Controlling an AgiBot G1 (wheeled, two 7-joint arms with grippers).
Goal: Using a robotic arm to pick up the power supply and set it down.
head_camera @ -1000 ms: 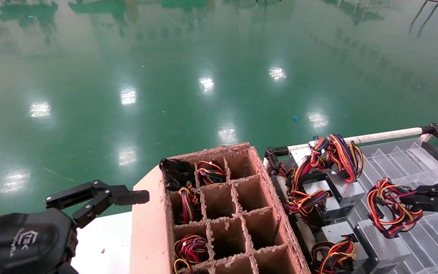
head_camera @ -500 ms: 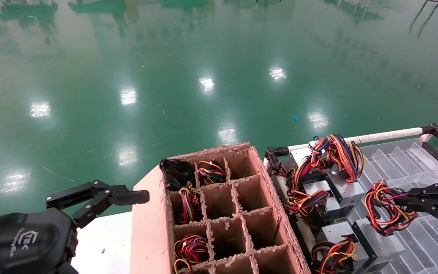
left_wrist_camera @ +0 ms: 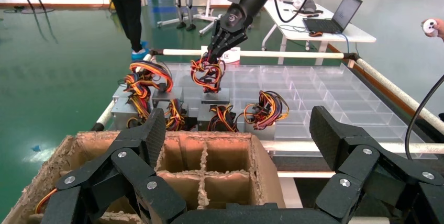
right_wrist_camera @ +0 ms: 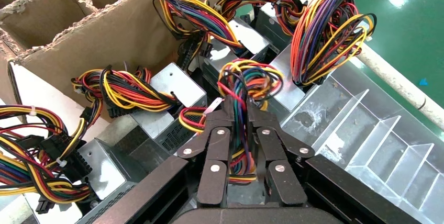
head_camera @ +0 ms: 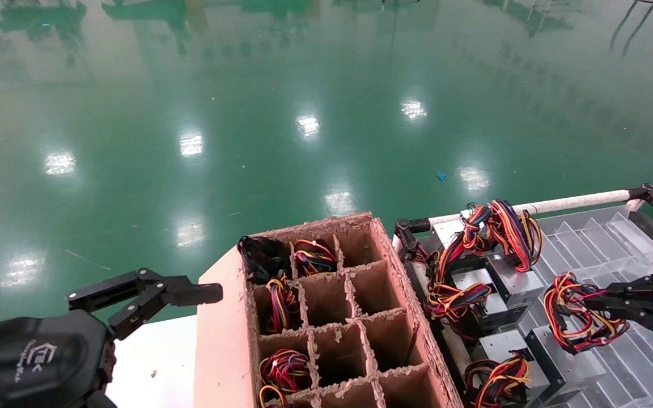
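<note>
The power supply point(head_camera: 569, 356) is a silver-grey box with a loop of red, yellow and black wires point(head_camera: 582, 310). It is at the right, over the clear tray point(head_camera: 638, 243). My right gripper point(head_camera: 610, 303) is shut on that wire loop. The right wrist view shows the gripper point(right_wrist_camera: 239, 106) with the coloured wire bundle point(right_wrist_camera: 250, 80) pinched between its black fingers. The box below is mostly hidden there. I cannot tell whether the box touches the tray. My left gripper point(head_camera: 151, 292) hangs open and empty at the lower left, beside the cardboard box. In its wrist view point(left_wrist_camera: 238, 135) the jaws stand wide apart.
A brown cardboard divider box point(head_camera: 326, 317) stands in the middle, with wire bundles in some cells. Several other power supplies point(head_camera: 502, 283) lie along the tray's left side. A white rail point(head_camera: 564, 202) runs along the tray's far edge. Green floor lies beyond.
My right gripper has moved down slightly with the wire loop and box. The left arm has not moved.
</note>
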